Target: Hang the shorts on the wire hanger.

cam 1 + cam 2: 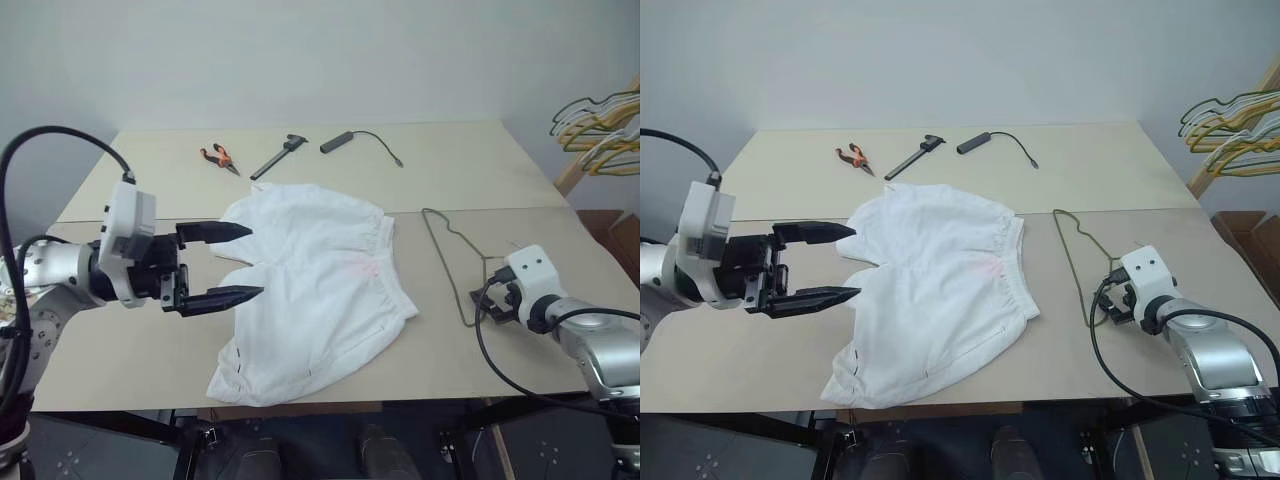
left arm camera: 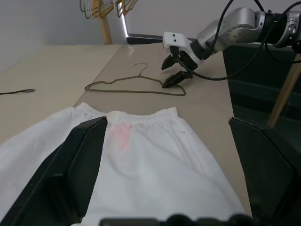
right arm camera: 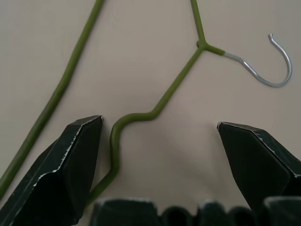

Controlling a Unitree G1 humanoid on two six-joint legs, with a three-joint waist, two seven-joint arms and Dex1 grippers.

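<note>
Shorts (image 1: 310,290): white, spread flat and rumpled mid-table (image 1: 140,340), waistband toward the robot's right, faint red-orange mark near it. Nothing grips them.
Wire hanger (image 1: 450,262): dark green wire, flat on the table just right of the shorts, apart from the cloth. Bare metal hook (image 3: 268,63) shows in the right wrist view. Not threaded through anything, so hanging isn't started.
Left gripper (image 1: 232,264): fingers spread wide, empty, pointing sideways at the shorts' left edge, raised above the table. Looks staged to grab a cloth edge.
Right gripper (image 3: 160,141): fingers released, wide apart, empty. Hanger's kinked shoulder wire lies between them, close to one finger; can't tell if it touches. Likely lined up to pick the hanger by that shoulder.
Clutter: orange-handled pliers (image 1: 219,157), caliper (image 1: 278,156), black cabled tool (image 1: 337,141) along the far table edge, well clear. Bunch of yellowish and grey hangers (image 1: 600,125) off-table at right, not the target.
Risk: thin wire flat on the tabletop, easy to slip from the fingers.
</note>
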